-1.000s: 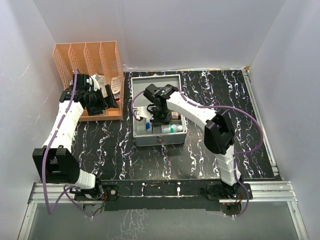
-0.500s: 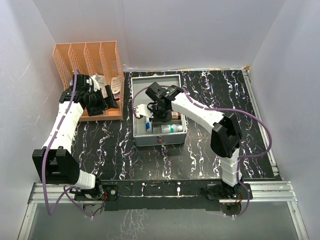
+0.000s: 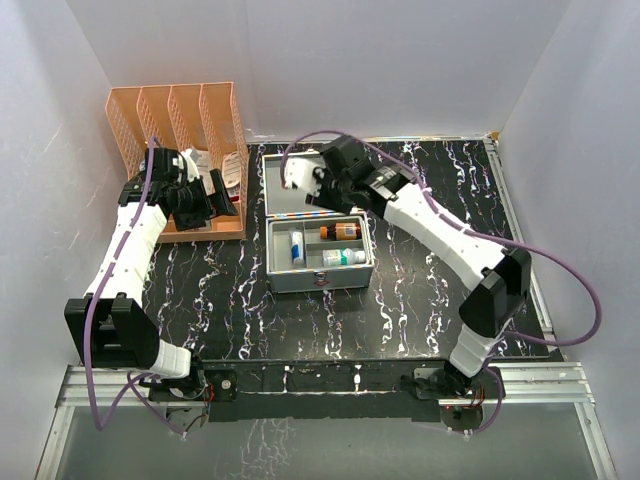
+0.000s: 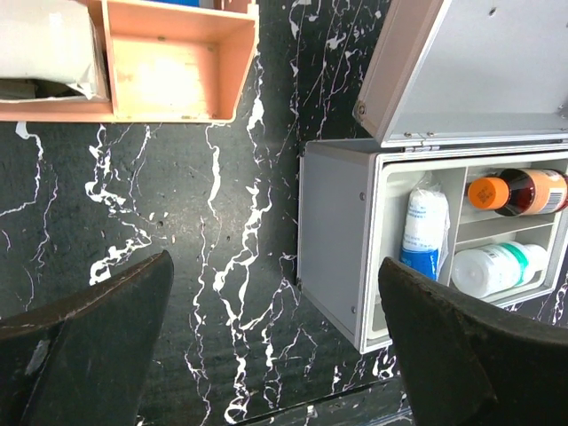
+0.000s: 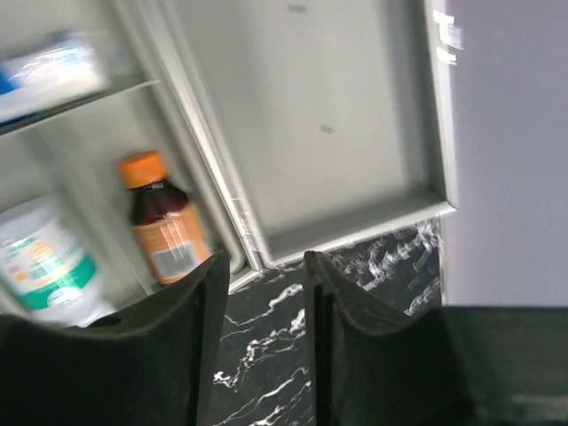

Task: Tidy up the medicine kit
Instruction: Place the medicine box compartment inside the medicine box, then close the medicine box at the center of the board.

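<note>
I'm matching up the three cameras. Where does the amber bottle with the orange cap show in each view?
Top external: amber bottle near the centre of the frame, in the back right compartment of the open medicine kit.
Left wrist: amber bottle at the far right edge, just below the lid.
Right wrist: amber bottle lower left, cap pointing up.
Shared landmark: white bottle with green label, in the neighbouring compartment in every view.

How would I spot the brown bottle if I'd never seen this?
Find the open silver case on the black marbled table. In its right rear compartment lies the brown bottle. Its orange cap sets it apart from the white, green-labelled bottle in front and the white roll alongside.
</note>
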Robot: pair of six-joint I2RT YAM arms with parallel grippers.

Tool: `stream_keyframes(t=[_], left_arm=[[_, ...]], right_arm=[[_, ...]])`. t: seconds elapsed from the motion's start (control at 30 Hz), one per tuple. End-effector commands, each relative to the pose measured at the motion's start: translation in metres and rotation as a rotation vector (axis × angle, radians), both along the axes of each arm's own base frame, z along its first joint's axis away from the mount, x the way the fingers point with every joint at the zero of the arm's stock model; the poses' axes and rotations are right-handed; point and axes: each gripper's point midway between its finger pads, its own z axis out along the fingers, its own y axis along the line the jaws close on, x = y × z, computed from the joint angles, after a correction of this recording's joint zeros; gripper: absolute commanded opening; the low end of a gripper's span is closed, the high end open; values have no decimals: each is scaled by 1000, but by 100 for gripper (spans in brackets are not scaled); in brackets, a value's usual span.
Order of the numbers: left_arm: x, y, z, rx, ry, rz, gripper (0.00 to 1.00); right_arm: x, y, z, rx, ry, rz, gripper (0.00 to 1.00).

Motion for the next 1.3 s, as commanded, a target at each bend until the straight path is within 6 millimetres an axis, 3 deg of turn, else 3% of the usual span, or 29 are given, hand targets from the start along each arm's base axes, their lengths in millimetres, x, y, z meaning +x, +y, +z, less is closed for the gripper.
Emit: stream_keyframes(t=[0.0, 0.1, 0.23, 0.33, 0.37, 0.6, 0.83, 1.03, 1.27], left_arm=[[16, -3, 31, -17, -107, -25, 99], [33, -5, 36, -21, -115, -54, 99], [63, -12, 49, -37, -153, -117, 99], [85, -28, 60, -101, -184, -202, 98], [91, -34, 63, -132, -192, -238, 99], [118, -67, 70, -320, -220, -381, 99], [149, -75, 62, -382, -236, -400, 99], [161, -89, 57, -472, -244, -455, 99], [171, -102, 41, -550, -219, -521, 99]], right_arm=[[56, -36, 87, 322, -242, -446, 44], [78, -62, 98, 442, -189, -663, 49], [98, -83, 70, 473, -95, -883, 62], [109, -95, 56, 530, -47, -987, 93], [112, -96, 54, 560, -30, -1001, 98], [132, -128, 39, 656, -4, -1109, 98], [143, -167, 17, 735, 44, -1234, 98], [152, -178, -5, 828, 132, -1240, 98], [154, -169, -10, 887, 192, -1194, 98]])
